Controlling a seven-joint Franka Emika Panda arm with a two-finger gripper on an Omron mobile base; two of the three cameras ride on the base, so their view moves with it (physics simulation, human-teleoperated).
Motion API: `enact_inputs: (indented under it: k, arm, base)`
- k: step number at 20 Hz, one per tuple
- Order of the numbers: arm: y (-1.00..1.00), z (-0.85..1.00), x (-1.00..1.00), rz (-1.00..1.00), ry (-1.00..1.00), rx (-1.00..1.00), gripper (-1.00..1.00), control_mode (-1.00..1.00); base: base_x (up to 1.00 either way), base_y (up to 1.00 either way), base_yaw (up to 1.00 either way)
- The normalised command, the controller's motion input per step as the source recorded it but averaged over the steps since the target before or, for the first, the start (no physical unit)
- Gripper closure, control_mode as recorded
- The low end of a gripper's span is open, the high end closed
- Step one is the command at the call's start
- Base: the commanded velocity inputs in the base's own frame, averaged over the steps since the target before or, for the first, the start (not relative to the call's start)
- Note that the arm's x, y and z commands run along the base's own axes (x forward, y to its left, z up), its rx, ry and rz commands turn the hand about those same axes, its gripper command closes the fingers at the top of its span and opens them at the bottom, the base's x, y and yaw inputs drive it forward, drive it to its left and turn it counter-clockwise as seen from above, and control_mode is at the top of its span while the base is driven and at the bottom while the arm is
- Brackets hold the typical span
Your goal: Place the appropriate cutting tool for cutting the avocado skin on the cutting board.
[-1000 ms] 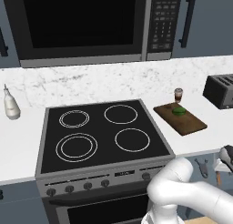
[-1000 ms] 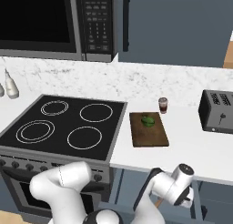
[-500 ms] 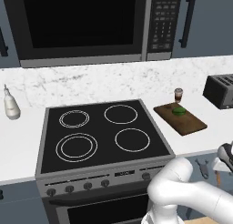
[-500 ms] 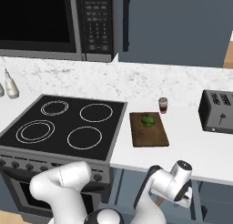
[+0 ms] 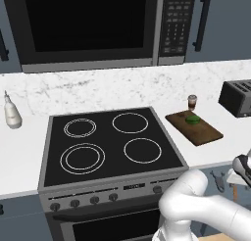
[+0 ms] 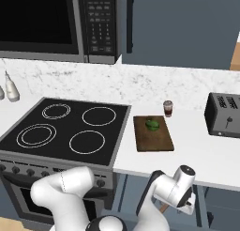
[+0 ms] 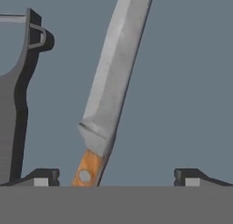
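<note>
The white arm bends down low in front of the black glass stove [image 5: 110, 144], its hand dropped below the edge of the pale counter [image 6: 206, 152] to the right of the oven. Seen from the hand, the gripper [image 7: 117, 177] has its two small dark finger tips [image 7: 42, 176] spread wide apart, with nothing pinched between them. Between them lies the slim knife with a grey steel blade and a light tan wooden handle [image 7: 111, 93], blade running up and away, slightly tilted, the riveted handle end nearest the hand and closer to the left tip than the right. It rests on a flat blue-grey surface, probably the floor of an open drawer, though the close view makes that hard to confirm. Beside it at the left edge sits a dark grey metal utensil [image 7: 20, 95], apart from the knife.

Up on the counter, the flat rectangular dark-brown wooden cutting board [image 5: 194, 128] lies just right of the stove, turned a little askew. The small rounded dark-green avocado [image 5: 192, 119] sits on the board's far half. Just behind the board stands a small brown jar with a pale lid [image 5: 192, 102]. Farther right along the counter is a dark toaster [image 6: 224, 115], and well to the left of the stove a white bottle [image 5: 12, 113] stands against the marbled backsplash. A black microwave [image 5: 88, 24] hangs above the burners.
</note>
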Motion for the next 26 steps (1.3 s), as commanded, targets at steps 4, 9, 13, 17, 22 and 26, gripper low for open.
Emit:
enact_inputs:
  k: [4,9,13,17,22,26]
  arm:
    - [0.18,-0.11,-0.11,-0.05,0.00,0.00,-1.00,-1.00]
    - [0.19,-0.27,-0.04,-0.06,0.03,0.00,-1.00,-1.00]
    - [0.28,-0.35,-0.07,-0.04,0.06,0.00,-1.00,-1.00]
    - [0.31,-0.51,-0.09,-0.03,0.06,-0.02,1.00,-1.00]
    - [0.12,-0.67,-0.24,-0.03,0.06,0.00,1.00,-1.00]
    - [0.00,-0.65,-0.51,-0.04,0.00,0.00,1.00,-1.00]
  base:
    - [0.00,0.00,0.00]
    - [0.00,0.00,0.00]
    - [0.00,0.00,0.00]
    - [0.00,0.00,0.00]
    - [0.00,0.00,0.00]
    - [0.00,0.00,0.00]
